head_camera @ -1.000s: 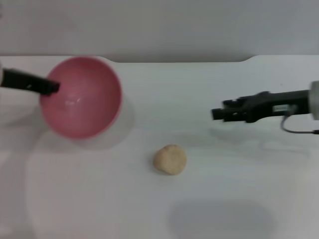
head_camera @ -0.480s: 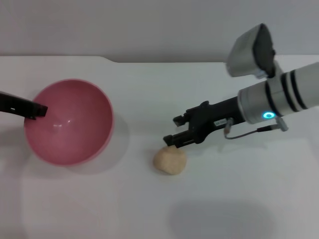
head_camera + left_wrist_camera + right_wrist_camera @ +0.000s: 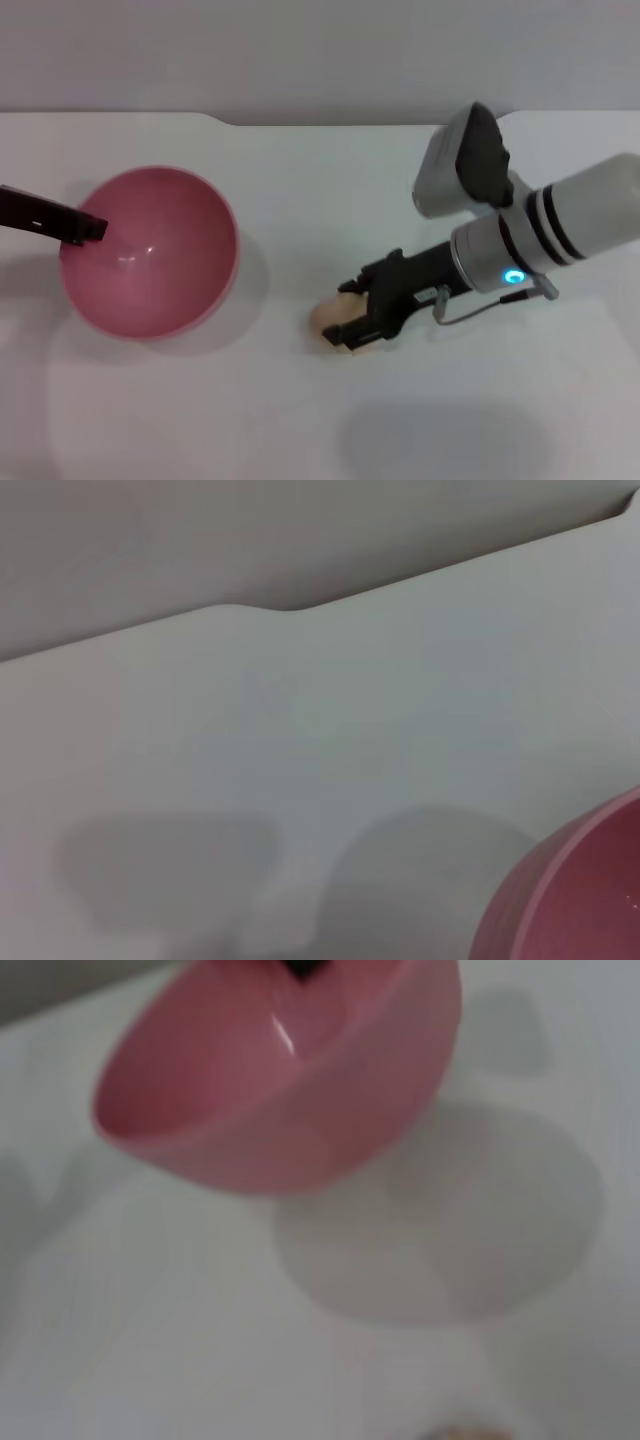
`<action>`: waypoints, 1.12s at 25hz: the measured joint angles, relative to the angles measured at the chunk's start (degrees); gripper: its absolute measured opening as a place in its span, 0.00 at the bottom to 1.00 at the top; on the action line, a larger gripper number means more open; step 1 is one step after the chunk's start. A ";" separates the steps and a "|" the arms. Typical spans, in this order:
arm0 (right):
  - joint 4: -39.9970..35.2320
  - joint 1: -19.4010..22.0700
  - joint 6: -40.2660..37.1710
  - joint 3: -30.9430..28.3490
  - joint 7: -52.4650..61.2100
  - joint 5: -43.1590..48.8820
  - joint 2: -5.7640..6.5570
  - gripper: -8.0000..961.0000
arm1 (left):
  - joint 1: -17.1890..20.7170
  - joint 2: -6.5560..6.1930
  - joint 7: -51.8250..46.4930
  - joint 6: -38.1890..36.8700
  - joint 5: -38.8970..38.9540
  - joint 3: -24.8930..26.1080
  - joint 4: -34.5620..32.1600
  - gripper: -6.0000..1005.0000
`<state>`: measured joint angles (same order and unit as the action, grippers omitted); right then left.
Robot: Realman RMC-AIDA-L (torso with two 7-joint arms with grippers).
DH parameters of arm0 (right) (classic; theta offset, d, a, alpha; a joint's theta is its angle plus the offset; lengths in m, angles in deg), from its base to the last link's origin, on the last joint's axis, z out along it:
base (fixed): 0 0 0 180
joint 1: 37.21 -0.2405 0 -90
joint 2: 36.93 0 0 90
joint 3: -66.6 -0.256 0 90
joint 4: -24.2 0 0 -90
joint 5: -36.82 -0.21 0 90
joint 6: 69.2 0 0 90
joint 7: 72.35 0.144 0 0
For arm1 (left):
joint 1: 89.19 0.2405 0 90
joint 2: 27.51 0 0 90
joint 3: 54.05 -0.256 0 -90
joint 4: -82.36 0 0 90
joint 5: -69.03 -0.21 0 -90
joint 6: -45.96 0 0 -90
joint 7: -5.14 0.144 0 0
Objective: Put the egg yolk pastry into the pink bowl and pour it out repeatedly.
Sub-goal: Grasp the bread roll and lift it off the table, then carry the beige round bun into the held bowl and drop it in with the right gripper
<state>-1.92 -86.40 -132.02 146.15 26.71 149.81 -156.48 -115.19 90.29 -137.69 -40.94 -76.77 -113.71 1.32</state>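
Observation:
The pink bowl (image 3: 150, 250) is at the left in the head view, held tilted above the white table; its shadow lies beneath it in the right wrist view (image 3: 290, 1100). My left gripper (image 3: 85, 228) is shut on the bowl's left rim. The bowl's edge also shows in the left wrist view (image 3: 580, 890). The bowl is empty. The egg yolk pastry (image 3: 325, 318) lies on the table at centre. My right gripper (image 3: 350, 312) is down at it, open, with one finger on each side of the pastry. A sliver of the pastry (image 3: 465, 1432) shows in the right wrist view.
The white table (image 3: 200, 400) reaches a grey wall at the back, with a step in its far edge (image 3: 225, 120). The right arm's silver wrist and camera housing (image 3: 465, 165) hang over the table's right half.
My right gripper has come down and left from the right side until its fingers straddle the pastry. The bowl has shifted slightly and tipped back towards level in my left gripper.

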 joint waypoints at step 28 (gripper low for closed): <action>-22.64 15.43 -2.07 -3.91 -0.47 -4.00 1.10 0.46 | -3.54 0.06 -4.56 0.90 0.00 -6.75 1.84 0.00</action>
<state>-24.56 -70.97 -134.09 142.24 26.24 145.82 -155.37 -118.73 90.36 -142.25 -40.05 -76.77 -120.45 3.15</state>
